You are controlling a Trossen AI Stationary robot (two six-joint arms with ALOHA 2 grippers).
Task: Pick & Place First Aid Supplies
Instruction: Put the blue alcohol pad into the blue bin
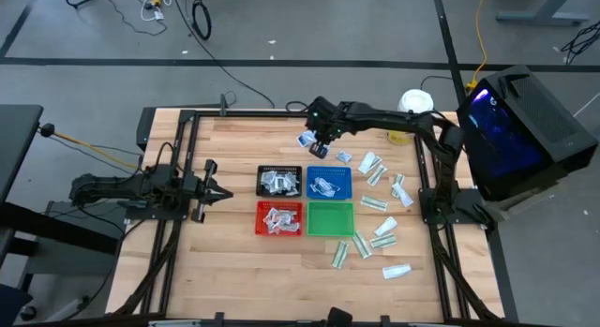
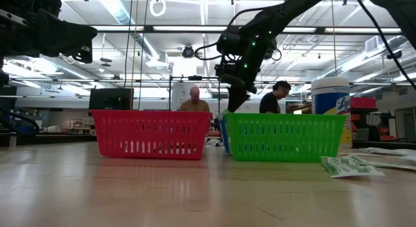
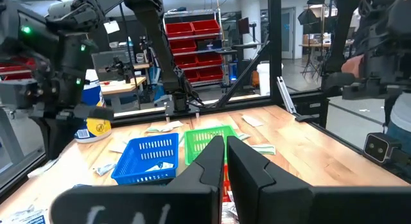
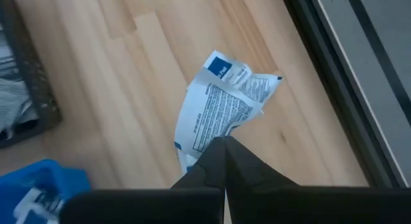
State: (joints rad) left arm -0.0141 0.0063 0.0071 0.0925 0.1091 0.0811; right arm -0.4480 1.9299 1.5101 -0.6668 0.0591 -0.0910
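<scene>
My right gripper [image 4: 225,144] pinches shut on a white-and-blue packet [image 4: 221,105], lifting it clear for the blue tray [image 1: 329,184].

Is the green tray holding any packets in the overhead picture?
No: in the high view the green tray shows only its bare green floor, while the black tray, blue tray and red tray each hold packets.
</scene>
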